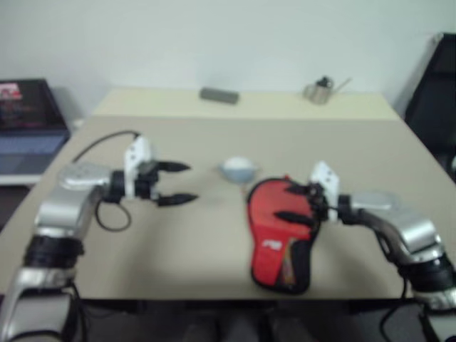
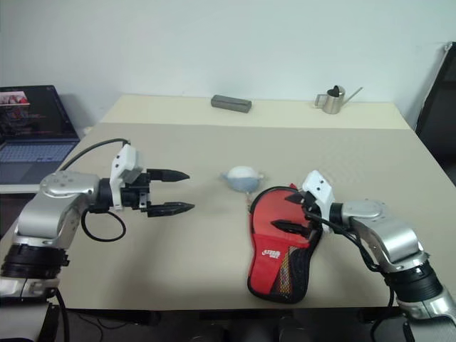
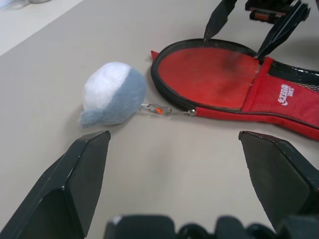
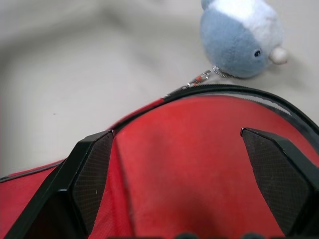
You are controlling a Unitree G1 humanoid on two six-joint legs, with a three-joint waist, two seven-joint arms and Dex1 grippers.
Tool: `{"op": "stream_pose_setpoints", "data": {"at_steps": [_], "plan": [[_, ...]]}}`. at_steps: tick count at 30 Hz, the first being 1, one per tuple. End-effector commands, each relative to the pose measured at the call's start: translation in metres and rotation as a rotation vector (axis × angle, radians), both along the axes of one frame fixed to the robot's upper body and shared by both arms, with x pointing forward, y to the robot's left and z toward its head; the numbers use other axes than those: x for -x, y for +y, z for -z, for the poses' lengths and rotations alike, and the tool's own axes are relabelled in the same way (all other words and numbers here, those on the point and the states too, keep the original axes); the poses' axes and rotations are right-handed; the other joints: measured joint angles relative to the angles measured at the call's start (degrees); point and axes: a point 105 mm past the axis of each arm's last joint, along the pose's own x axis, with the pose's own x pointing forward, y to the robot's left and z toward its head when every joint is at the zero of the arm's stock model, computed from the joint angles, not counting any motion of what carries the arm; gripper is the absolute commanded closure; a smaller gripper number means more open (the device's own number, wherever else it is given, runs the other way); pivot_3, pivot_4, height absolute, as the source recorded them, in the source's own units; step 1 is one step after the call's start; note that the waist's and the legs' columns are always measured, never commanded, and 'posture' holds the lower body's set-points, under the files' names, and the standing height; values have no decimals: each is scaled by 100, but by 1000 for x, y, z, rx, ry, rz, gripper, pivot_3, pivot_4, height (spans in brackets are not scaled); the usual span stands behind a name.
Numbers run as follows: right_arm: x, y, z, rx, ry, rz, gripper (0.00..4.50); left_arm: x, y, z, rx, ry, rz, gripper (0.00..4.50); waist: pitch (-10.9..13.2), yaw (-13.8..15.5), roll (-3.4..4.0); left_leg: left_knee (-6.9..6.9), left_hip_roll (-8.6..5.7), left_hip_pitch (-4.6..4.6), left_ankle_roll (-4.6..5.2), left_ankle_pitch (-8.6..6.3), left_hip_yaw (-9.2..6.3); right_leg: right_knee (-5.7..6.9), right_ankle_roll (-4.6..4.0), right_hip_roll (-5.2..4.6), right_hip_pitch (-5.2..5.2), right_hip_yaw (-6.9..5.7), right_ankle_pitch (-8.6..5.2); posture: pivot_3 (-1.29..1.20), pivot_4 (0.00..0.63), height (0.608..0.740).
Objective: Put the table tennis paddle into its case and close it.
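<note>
The case [image 2: 278, 246] is red with a black edge and a small white mark at its 6 o'clock end. At its 11 o'clock, a plush charm [image 2: 242, 177] is white and blue-grey, on a silver chain with an orange bead. Both lie on a beige table [image 2: 214, 263].

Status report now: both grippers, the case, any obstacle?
Left gripper open, over bare table. Right gripper open over the round end of the case, which lies partly unzipped. Plush charm on the zipper chain beside the case.
</note>
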Motion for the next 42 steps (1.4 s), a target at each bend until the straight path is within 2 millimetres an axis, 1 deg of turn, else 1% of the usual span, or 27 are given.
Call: {"op": "stream_pose_setpoints", "data": {"at_steps": [1, 5, 9, 13, 16, 21, 25, 27, 29, 33, 38, 42], "plan": [[-6, 3, -5, 21, -53, -27, 34, -1, 3, -14, -11, -54, 9, 0, 0, 1, 0, 0, 0, -1, 0, 0, 0, 0, 0, 0, -1, 0, 0, 0, 150, 740], [-9, 7, 5, 41, -32, -50, 34, -7, 8, -12, -22, -55, -14, 0, 0, 0, 0, 0, 0, 0, 0, 0, 0, 0, 0, 0, -1, -8, 0, 0, 150, 740], [-12, 12, 16, 67, -19, -55, 34, -25, 13, -12, 9, -63, -102, 0, 0, 2, 0, 2, -1, 1, 0, 0, 1, 4, -1, 0, -2, -12, 1, 0, 150, 740], [-14, 15, 25, 90, -3, -58, 34, -38, 11, -5, -12, -75, -136, 0, 0, 2, 0, 4, -2, -2, 0, 0, 0, 3, -1, 0, -3, -15, 1, 0, 150, 740], [-14, 14, 33, 119, 13, -56, 34, -42, 2, -5, -8, -78, -105, 0, 0, 3, 0, 4, -2, -3, -1, 0, 1, 5, -1, -1, -6, -14, 1, 0, 150, 740], [-14, 7, 43, 158, 31, -51, 34, -50, -7, -6, -20, -71, -81, 0, -1, 2, 0, 5, -2, -2, -1, 1, 0, 7, -2, -1, -5, -16, 2, 0, 150, 740], [-12, 2, 48, 161, 42, -49, 34, -55, -10, -7, -30, -71, -65, 0, -1, 3, 0, 5, -2, -2, -1, 1, 0, 8, -2, -1, -5, -16, 2, 0, 150, 740], [-13, -1, 50, 172, 14, -51, 34, -55, -9, -7, -40, -68, -53, 0, -1, 2, 0, 5, -2, -2, -1, 1, 0, 8, -2, -1, -5, -17, 2, 0, 150, 740], [-9, 0, 51, 148, 16, -70, 34, -56, -7, -4, -55, -57, -51, 0, -1, 2, 0, 5, -2, -1, -1, 1, 1, 8, -2, -1, -5, -16, 2, 0, 150, 740], [-7, -1, 53, 159, 32, -75, 34, -63, -5, 5, -81, -38, -71, 0, -2, 3, 0, 5, -3, -1, -1, 1, 0, 8, -2, -1, -4, -18, 2, 0, 150, 740], [-3, 5, 54, 149, 51, -92, 34, -77, -16, 11, -94, -36, -86, 0, -4, 16, -4, 8, -4, -2, -1, 1, -4, 8, -2, -1, -1, -23, 2, 0, 150, 740], [1, 8, 57, 152, 62, -98, 34, -90, -35, 11, -93, -68, -90, 0, -4, 14, -4, 8, -4, -2, -1, 1, -5, 7, -2, -1, -1, -25, 2, 0, 150, 740]]}}
